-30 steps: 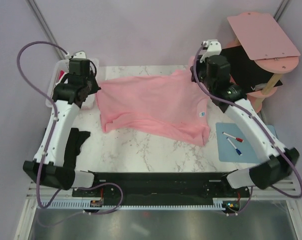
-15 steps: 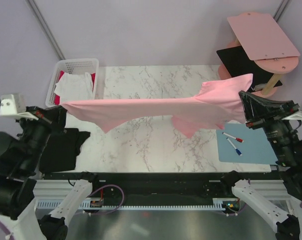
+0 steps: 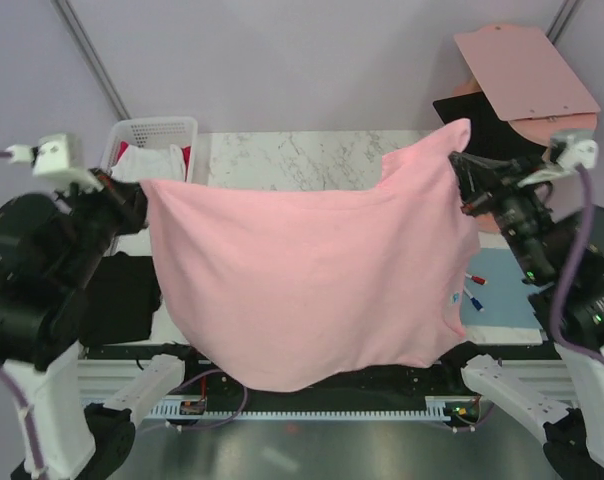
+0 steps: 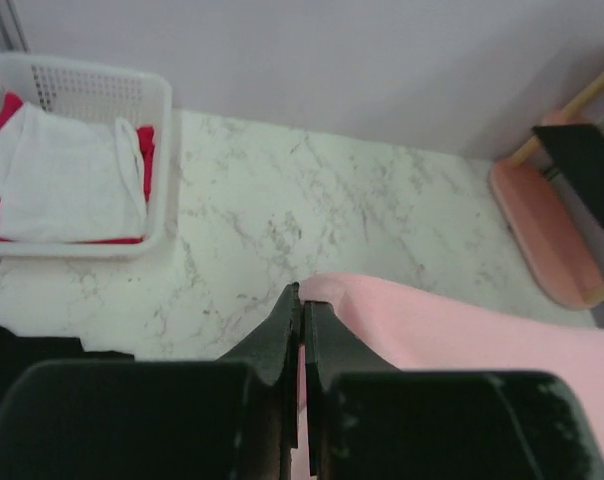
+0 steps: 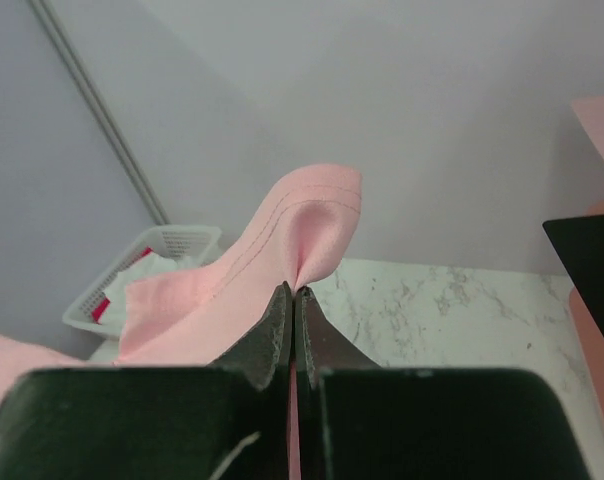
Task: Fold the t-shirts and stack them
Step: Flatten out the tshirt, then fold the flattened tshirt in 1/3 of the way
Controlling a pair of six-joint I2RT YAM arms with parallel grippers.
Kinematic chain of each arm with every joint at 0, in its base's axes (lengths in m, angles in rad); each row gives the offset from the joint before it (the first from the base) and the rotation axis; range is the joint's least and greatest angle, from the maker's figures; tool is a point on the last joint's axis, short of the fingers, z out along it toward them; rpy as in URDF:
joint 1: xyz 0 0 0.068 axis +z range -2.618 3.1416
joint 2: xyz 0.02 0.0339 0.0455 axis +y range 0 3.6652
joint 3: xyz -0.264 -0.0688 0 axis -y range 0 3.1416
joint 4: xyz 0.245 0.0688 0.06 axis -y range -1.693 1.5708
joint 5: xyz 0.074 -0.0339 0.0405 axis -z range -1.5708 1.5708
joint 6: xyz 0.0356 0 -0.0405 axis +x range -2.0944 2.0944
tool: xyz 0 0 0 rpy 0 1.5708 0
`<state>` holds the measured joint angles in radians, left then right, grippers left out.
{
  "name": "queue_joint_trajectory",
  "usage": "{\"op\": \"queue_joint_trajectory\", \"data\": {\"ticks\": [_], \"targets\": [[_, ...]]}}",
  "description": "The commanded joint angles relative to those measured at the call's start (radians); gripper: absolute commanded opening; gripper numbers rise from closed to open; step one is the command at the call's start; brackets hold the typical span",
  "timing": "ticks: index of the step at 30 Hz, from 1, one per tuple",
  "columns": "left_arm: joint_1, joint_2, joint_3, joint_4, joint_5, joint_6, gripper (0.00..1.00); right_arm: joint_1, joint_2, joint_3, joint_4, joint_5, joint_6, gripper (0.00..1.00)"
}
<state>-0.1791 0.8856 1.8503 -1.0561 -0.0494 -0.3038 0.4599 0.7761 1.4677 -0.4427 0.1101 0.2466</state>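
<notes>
Top external, pink t-shirt (image 3: 302, 290) hanging spread between left tool (image 3: 142, 192), right tool (image 3: 460, 163)

The left gripper (image 4: 302, 300) has its jaws pressed together on the edge of the light pink t-shirt (image 4: 462, 330), which runs off to the lower right; beyond lies the marble table (image 4: 312, 200); at upper left a white basket (image 4: 160, 170) holds a white shirt (image 4: 62, 175) over red cloth (image 4: 145, 150); black cloth (image 4: 32, 345) lies at the left edge; a pink shelf board (image 4: 542, 225) sits far right, with a black panel (image 4: 587, 170) above it.
</notes>
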Motion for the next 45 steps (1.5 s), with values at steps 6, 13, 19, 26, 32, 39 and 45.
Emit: {"op": "queue_joint_trajectory", "data": {"ticks": [6,13,19,26,32,39,45], "targets": [[0.004,0.453,-0.246,0.214,-0.118,0.037,0.02,-0.007,0.441,-0.161,0.271,0.141,-0.062,0.00],[0.006,0.912,-0.088,0.262,-0.164,0.040,0.02,-0.079,0.962,-0.028,0.383,0.143,-0.041,0.00],[0.009,1.189,0.185,0.222,-0.228,0.071,0.02,-0.161,1.268,0.198,0.371,0.142,-0.013,0.00],[0.013,1.280,0.334,0.189,-0.254,0.075,0.02,-0.187,1.358,0.304,0.378,0.142,-0.069,0.00],[0.012,1.161,0.198,0.203,-0.267,0.068,0.02,-0.187,1.223,0.180,0.469,0.108,-0.049,0.00],[0.012,1.060,0.017,0.203,-0.285,0.080,0.02,-0.184,1.079,-0.013,0.446,0.100,-0.012,0.00],[0.012,0.997,-0.111,0.203,-0.328,0.086,0.02,-0.179,0.942,-0.194,0.395,0.122,0.000,0.00]]}}
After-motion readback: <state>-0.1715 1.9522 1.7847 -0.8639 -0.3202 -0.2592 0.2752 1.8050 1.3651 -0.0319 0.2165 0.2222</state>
